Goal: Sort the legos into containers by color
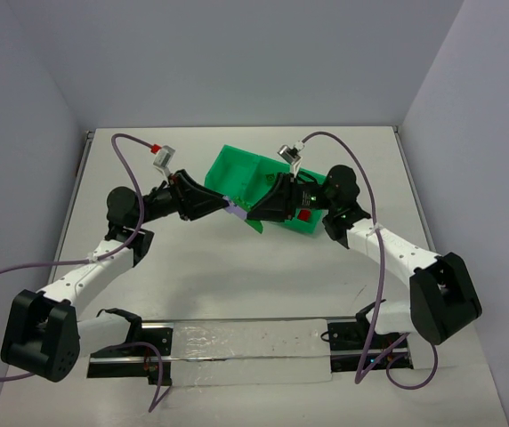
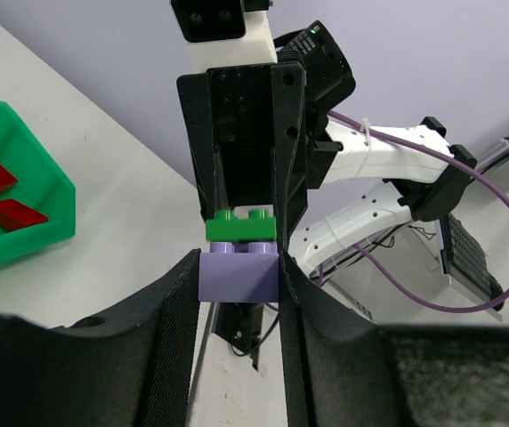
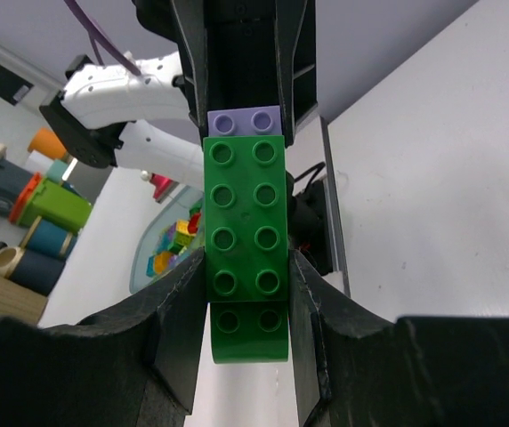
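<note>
The two arms meet in the middle, above the white table (image 1: 237, 276). They hold one little stack of bricks stuck together. The left gripper (image 2: 238, 277) is squeezed tight on the purple brick (image 2: 238, 271), with one finger pressed on each side of it. The right gripper (image 3: 246, 276) is squeezed tight on the long green brick (image 3: 246, 227), and the end of that brick sticks out past its fingers. The purple brick sits on the far end of the green one. The stack is up in the air, not on the table, close to the front edge of the green tray (image 1: 237, 165). In the end box of the tray, nearest the right arm, lie some red pieces (image 2: 1, 196). They look like red bricks, but they are too blurry to be sure.
</note>
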